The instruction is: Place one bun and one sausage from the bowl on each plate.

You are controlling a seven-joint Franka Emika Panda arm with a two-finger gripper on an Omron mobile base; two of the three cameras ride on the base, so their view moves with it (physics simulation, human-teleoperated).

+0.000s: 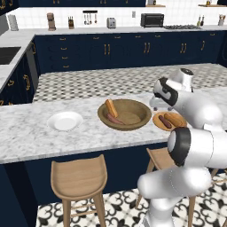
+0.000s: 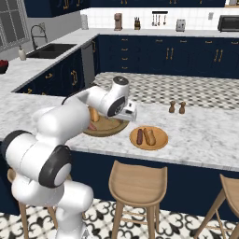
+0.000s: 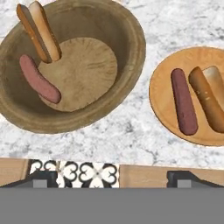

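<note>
The brown wooden bowl (image 1: 124,114) (image 3: 131,30) sits mid-counter and holds one bun (image 3: 39,30) and one sausage (image 3: 39,79). To its right, the flat tan plate (image 1: 170,120) (image 3: 161,105) carries a sausage (image 3: 183,101) and a bun (image 3: 209,98) side by side. The white plate (image 1: 65,120) lies empty to the left of the bowl. My gripper (image 3: 113,177) hangs above the counter's front edge, between bowl and tan plate. It is open, with nothing between its fingertips (image 3: 42,177). In the right base view my arm hides part of the bowl (image 2: 105,126).
Two small shakers (image 2: 177,107) stand on the counter behind the tan plate (image 2: 149,138). Wooden stools (image 1: 79,177) (image 2: 137,181) stand under the counter's near edge. Bare marble lies between the plates and the front edge.
</note>
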